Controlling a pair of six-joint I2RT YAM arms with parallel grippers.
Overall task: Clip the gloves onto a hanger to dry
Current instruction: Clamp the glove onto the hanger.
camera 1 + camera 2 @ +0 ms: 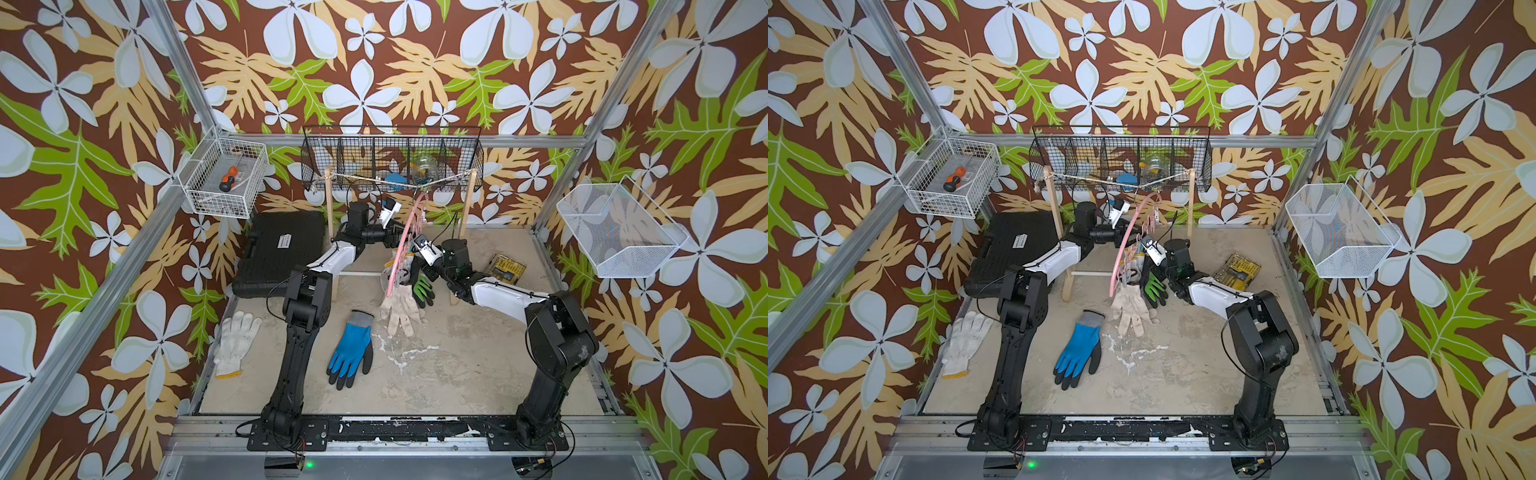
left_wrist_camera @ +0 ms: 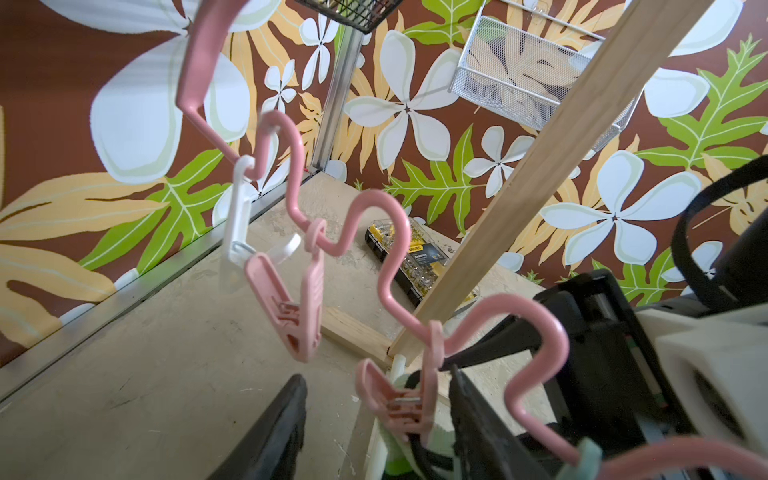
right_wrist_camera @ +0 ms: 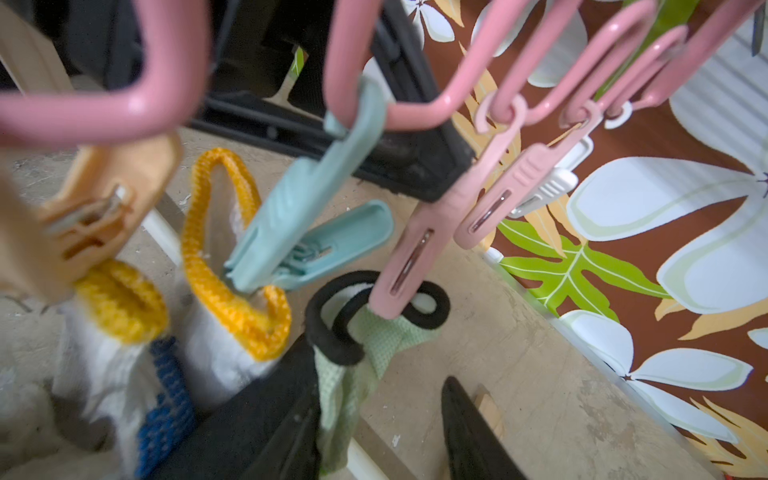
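The left gripper (image 2: 376,374) stands spread, a pink clip (image 2: 399,409) between its jaws, seemingly untouched. The right gripper (image 3: 376,365) is spread too; the green glove (image 3: 386,332) hangs clipped to the hanger (image 3: 419,114) just ahead of it.

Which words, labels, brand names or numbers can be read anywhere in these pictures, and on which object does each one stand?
No text can be read for certain.
White sticker on the black tool case: dark print, too small to read in both top views.
Label on the yellow bit box: lettering blurred in the left wrist view, not readable.
Nothing else shows writing.
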